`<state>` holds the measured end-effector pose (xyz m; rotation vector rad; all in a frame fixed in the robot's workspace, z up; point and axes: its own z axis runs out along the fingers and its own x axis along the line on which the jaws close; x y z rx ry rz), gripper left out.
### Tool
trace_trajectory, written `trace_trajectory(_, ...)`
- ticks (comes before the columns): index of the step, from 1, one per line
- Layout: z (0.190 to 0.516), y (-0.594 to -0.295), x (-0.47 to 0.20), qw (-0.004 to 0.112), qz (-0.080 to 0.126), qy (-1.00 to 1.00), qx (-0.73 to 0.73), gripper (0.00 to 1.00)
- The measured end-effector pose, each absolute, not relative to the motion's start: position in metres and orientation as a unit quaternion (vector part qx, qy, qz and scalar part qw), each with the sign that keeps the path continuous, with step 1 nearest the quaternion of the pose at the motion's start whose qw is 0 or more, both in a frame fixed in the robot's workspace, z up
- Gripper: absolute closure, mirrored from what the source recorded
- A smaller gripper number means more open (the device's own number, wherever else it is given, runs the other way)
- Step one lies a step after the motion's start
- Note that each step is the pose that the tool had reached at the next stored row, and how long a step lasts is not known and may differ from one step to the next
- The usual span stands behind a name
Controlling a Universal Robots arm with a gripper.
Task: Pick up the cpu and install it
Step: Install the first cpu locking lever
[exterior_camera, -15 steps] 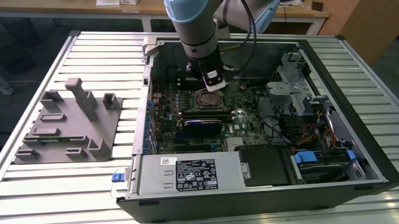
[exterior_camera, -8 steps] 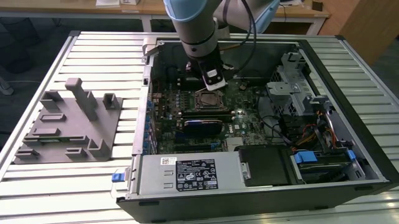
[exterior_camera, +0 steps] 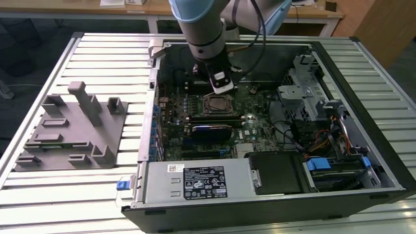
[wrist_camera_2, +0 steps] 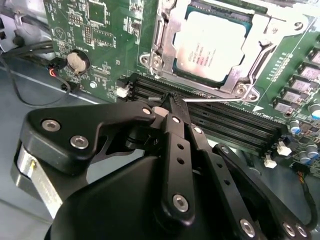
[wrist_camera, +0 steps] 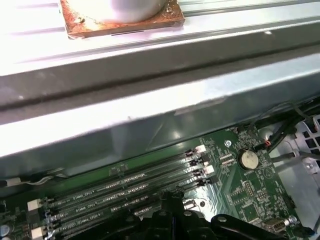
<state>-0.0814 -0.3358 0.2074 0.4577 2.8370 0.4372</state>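
over the ram slots (wrist_camera_2: 220, 117) the end effector (wrist_camera_2: 172, 102) sits pinched narrow, holding nothing. just beyond, cpu (wrist_camera_2: 216, 46) lies in the socket (wrist_camera_2: 250, 65), frame apparently unlatched; a bump could shift it, bending pins.

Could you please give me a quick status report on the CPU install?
Black claw shut, empty, above memory slots. Silvery square cpu seated in its socket. Nothing in the way.

A slatted metal table (exterior_camera: 97, 48) carries two things. An open computer case (exterior_camera: 383, 165) lies on it toward the exterior view's right, and a grey plastic tray (exterior_camera: 68, 131) with upright posts sits apart from it toward the left.
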Motion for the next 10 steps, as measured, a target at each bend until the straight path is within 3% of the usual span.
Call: trace_trajectory(10, 0.1973, -0.3341, -0.0822, 0.120, 0.142, 0.970, 0.155, 0.89)
